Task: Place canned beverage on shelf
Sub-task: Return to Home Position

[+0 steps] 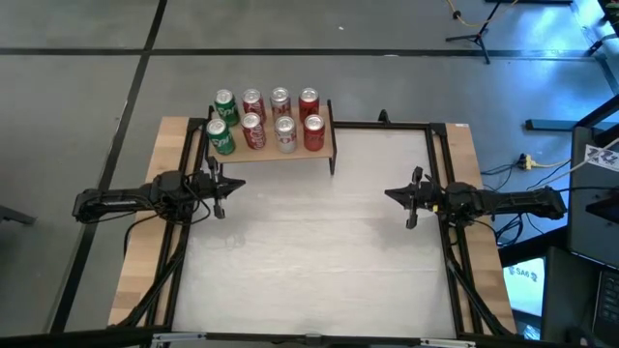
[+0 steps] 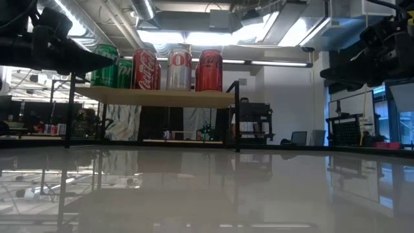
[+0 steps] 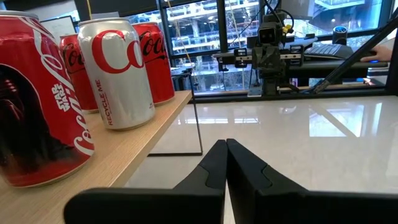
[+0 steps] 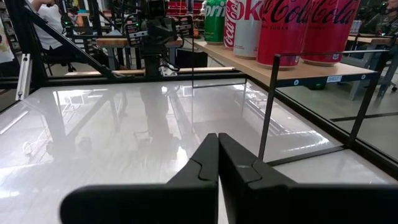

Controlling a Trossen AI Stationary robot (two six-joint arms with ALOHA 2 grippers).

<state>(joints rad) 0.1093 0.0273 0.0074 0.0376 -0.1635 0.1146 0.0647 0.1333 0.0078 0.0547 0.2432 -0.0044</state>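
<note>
8 cans on shelf | rear part-hidden | left gripper, right gripper closed

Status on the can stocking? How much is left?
Done: eight cans stand on the shelf in two rows of four, and none sit on the table. In hand: nothing. The left gripper and right gripper are both shut and empty, out at their own sides of the table, clear of the shelf. Left: likely only parking the arms.
</note>
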